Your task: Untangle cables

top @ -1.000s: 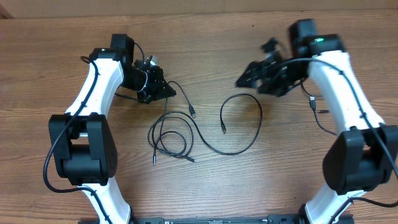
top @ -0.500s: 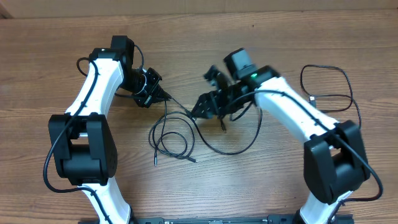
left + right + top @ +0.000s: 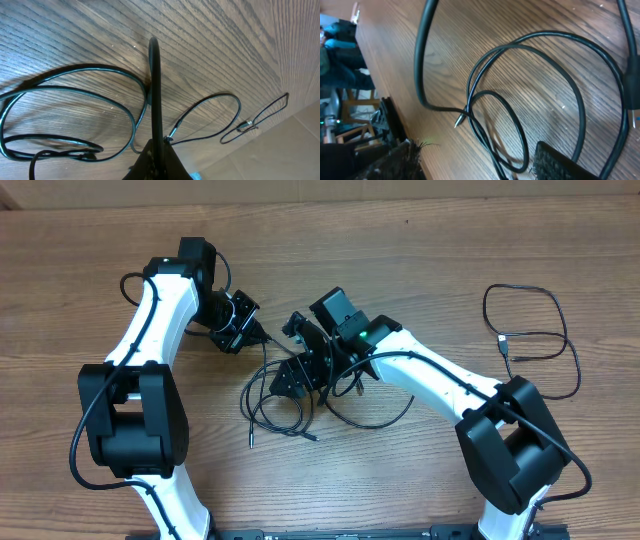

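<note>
While reading the overhead view, locate the cables [image 3: 272, 402] looped together at the centre of the surface [image 3: 400, 480], with one separate cable [image 3: 545, 330] lying well apart at the far right. Note the left gripper [image 3: 252, 332] closed on a single strand at the far-left edge of the tangle, that strand running straight from its jaws toward the loops. Note the right gripper [image 3: 293, 377] directly over the tangle, jaws apart, fingers either side of the loops, contact with any strand not determinable.

Brown wood-grain table [image 3: 400, 480], a pale surface [image 3: 300, 150] beyond its edge
</note>
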